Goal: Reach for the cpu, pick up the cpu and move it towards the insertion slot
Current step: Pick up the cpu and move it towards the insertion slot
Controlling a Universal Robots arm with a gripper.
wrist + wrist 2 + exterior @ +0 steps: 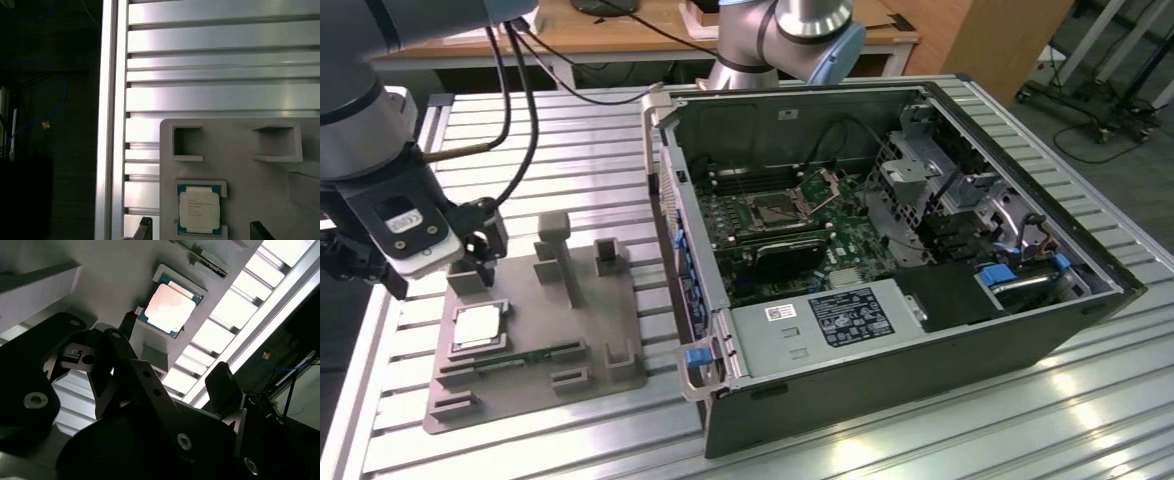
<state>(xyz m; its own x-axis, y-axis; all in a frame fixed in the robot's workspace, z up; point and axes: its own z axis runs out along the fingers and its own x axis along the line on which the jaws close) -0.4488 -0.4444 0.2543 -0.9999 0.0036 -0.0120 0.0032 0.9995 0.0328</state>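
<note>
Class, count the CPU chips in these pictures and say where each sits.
1. The cpu lies in a square recess of the grey tray, at the exterior view's left, outside the open computer case. More could be hidden inside the case.

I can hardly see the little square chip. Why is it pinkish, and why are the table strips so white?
In the second wrist view, glare blows the table slats out to white and tints the cpu pinkish; in the first wrist view the cpu looks evenly lit and pale grey; in the exterior view only soft reflections streak the slats.
</note>
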